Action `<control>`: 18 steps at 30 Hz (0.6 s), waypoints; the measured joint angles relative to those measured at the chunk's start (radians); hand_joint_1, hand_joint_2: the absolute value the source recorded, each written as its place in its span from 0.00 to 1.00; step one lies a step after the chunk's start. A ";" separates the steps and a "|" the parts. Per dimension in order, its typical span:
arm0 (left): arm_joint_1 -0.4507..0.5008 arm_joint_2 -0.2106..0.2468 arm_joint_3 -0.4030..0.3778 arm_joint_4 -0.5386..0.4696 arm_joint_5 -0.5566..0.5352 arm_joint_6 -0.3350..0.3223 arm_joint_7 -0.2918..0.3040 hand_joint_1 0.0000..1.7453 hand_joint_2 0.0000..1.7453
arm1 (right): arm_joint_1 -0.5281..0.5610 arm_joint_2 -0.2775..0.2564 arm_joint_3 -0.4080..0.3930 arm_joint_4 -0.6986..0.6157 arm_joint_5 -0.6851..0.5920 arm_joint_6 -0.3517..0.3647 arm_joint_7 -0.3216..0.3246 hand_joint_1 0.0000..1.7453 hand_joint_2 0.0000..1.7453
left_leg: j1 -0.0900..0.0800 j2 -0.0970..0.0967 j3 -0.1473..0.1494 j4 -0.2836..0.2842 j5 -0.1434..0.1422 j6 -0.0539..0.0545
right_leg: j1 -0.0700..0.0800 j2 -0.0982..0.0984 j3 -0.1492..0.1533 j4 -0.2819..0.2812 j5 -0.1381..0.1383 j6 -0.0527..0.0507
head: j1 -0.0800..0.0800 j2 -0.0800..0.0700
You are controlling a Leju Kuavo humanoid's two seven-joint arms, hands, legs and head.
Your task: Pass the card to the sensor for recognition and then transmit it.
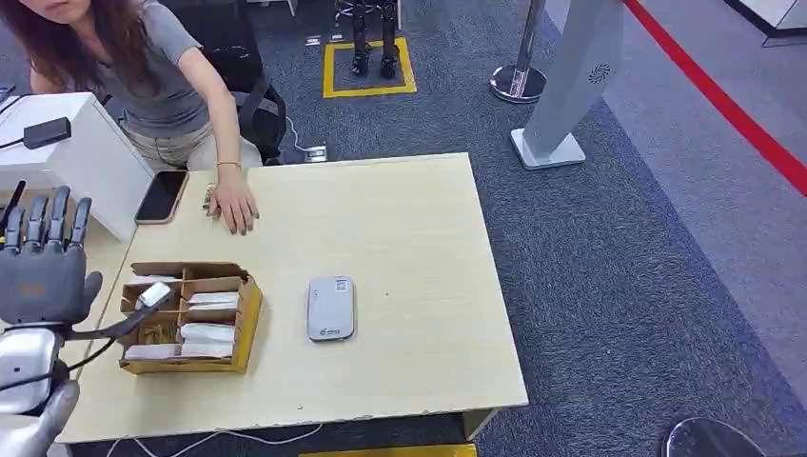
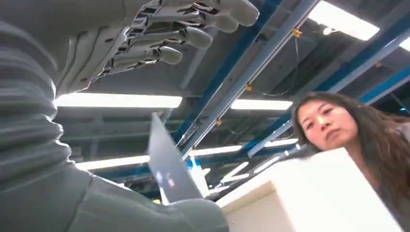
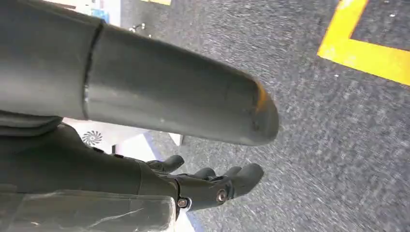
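At the left edge of the head view the left hand (image 1: 40, 271) is raised, fingers upright and spread, with nothing held; it hovers left of the cardboard box (image 1: 246, 319) of white cards at the lower left of the bench (image 1: 409, 228). In the left wrist view a dark object shows behind the thumb. The grey sensor (image 1: 330, 308) lies flat just right of the box, near the frame's centre. A person's hand (image 1: 233, 205) rests on the bench's far edge beside a phone (image 1: 162, 196). The right hand (image 3: 212, 186) hangs over grey carpet, its fingers loosely curled and holding nothing.
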 joint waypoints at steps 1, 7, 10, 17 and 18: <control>0.068 0.002 0.027 -0.043 -0.017 -0.001 0.005 0.00 1.00 | 0.001 0.000 -0.001 0.000 0.002 0.001 0.005 0.00 0.00 | 0.000 0.000 0.000 0.000 -0.001 -0.001 | 0.000 0.000 0.000 0.000 0.000 0.000 | 0.000 0.000; 0.361 0.002 0.179 -0.245 -0.034 -0.033 0.057 0.00 1.00 | 0.005 0.000 -0.001 0.000 0.023 0.000 0.012 0.00 0.00 | 0.000 0.000 0.000 0.000 -0.002 0.000 | 0.000 -0.001 0.000 -0.001 -0.001 0.000 | -0.001 0.000; 0.450 0.003 0.230 -0.307 -0.034 -0.048 0.098 0.00 1.00 | 0.005 0.000 -0.001 0.000 0.024 -0.003 0.011 0.00 0.00 | 0.000 -0.002 0.000 0.000 -0.002 0.000 | 0.000 -0.003 0.001 -0.001 -0.001 0.000 | -0.001 0.000; 0.596 -0.002 0.281 -0.374 -0.035 -0.072 0.157 0.00 1.00 | 0.004 0.000 0.000 0.000 0.042 -0.003 0.008 0.00 0.00 | 0.000 -0.004 0.000 0.000 -0.001 0.000 | 0.000 -0.005 0.001 -0.001 -0.001 0.000 | -0.001 0.000; 0.601 -0.005 0.281 -0.376 -0.035 -0.072 0.153 0.00 1.00 | 0.004 0.000 0.000 0.000 0.042 -0.003 0.008 0.00 0.00 | 0.000 -0.005 0.000 0.000 -0.001 0.000 | 0.000 -0.006 0.002 -0.001 -0.001 0.000 | -0.001 0.000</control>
